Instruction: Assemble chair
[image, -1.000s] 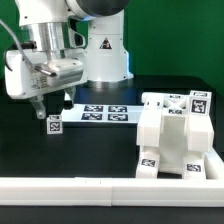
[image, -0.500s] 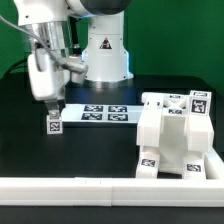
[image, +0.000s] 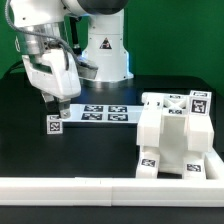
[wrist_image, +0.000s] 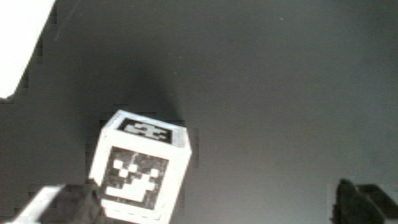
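A small white chair piece (image: 54, 123) with black-and-white tags stands alone on the black table at the exterior view's left. My gripper (image: 58, 103) hangs just above it, tilted and open, holding nothing. In the wrist view the same tagged piece (wrist_image: 143, 162) lies close to one dark fingertip (wrist_image: 64, 204). The other fingertip (wrist_image: 366, 200) is far off across bare table, and the gripper (wrist_image: 214, 206) is wide open. The partly built white chair (image: 170, 135), blocky and tagged, sits at the exterior view's right.
The marker board (image: 100, 112) lies flat behind the small piece, in front of the robot base (image: 105, 50). A long low white rail (image: 110, 187) runs along the front of the table, with the built chair resting against it.
The hand has swung and tilted, turning in place over the small tagged piece. The jaws stay open. The pieces have not moved.
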